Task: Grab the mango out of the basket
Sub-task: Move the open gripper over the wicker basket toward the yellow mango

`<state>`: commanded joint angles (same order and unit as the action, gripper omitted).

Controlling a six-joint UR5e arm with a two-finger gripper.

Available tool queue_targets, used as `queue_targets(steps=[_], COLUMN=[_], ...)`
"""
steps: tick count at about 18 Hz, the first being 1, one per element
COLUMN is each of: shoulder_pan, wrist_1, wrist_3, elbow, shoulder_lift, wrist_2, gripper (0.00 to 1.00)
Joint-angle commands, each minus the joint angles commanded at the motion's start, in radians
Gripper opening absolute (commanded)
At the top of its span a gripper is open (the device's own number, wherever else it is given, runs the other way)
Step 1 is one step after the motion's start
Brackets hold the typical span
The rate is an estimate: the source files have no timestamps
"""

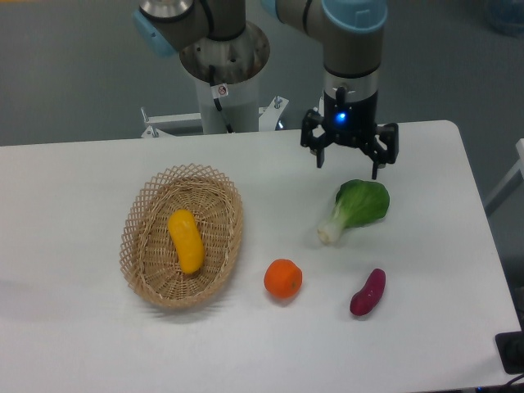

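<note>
The basket (139,246) sits at the left of the counter (74,180), the mango (186,241) lying inside it, untouched. My tool (346,169) hangs well to the right above the leafy green (360,206), jaws spread, empty. Approach, descent, grasp and lift remain.

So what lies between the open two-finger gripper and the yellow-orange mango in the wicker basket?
Only bare white table and the basket's right rim separate the gripper from the mango in the fixed camera view.
</note>
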<state>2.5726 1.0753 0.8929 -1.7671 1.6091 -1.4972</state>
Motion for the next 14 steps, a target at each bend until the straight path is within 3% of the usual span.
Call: queue_targets(steps=[6, 11, 14], shoulder_pan=[-0.124, -0.207, -0.238], wrist_1=[0.005, -0.001, -0.041], wrist_3=[-0.21, -0.419, -0.503], elbow=[-0.011, -0.011, -0.017], shoulder_lift=[0.02, 0.095, 0.142], wrist_2=[0.0, -0.002, -0.003], gripper=[1.0, 1.0, 1.0])
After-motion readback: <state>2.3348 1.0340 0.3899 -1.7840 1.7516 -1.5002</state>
